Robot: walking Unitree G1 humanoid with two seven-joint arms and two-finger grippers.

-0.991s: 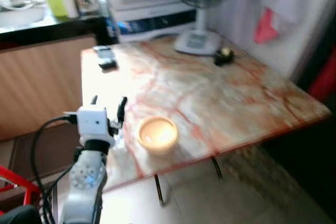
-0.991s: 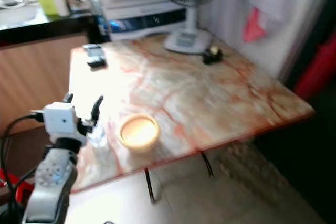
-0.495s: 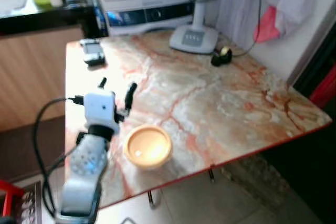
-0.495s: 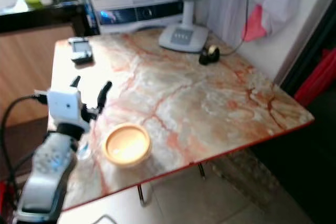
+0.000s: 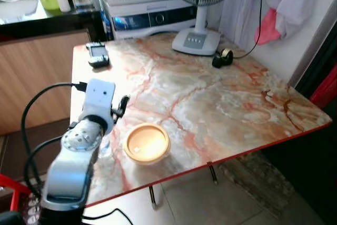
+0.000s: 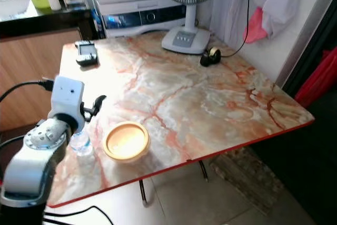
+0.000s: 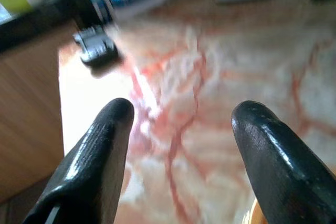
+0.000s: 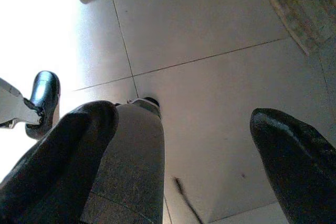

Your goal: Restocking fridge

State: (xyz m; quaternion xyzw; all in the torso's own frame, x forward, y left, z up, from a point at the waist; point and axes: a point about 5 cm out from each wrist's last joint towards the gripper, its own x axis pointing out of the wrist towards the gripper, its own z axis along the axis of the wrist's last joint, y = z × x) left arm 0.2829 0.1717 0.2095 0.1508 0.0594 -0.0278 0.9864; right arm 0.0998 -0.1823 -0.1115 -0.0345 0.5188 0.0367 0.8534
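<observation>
A small clear plastic bottle stands near the front left edge of the marble table, beside a shallow orange bowl. My left gripper hangs above the table's left part, over and just behind the bottle, open with nothing between its fingers. It points along the tabletop toward a dark phone at the far left corner. My right gripper hangs low and open over the tiled floor, holding nothing.
A standing fan and a small black-and-yellow object with a cord sit at the table's back. A white appliance and a dark counter lie behind. A red stool is at my lower left. Cloths hang on the right.
The camera has barely shifted, so the whole scene sits much the same. My left arm has lifted nearer the camera and tipped forward over the table. The bowl has stayed in place.
</observation>
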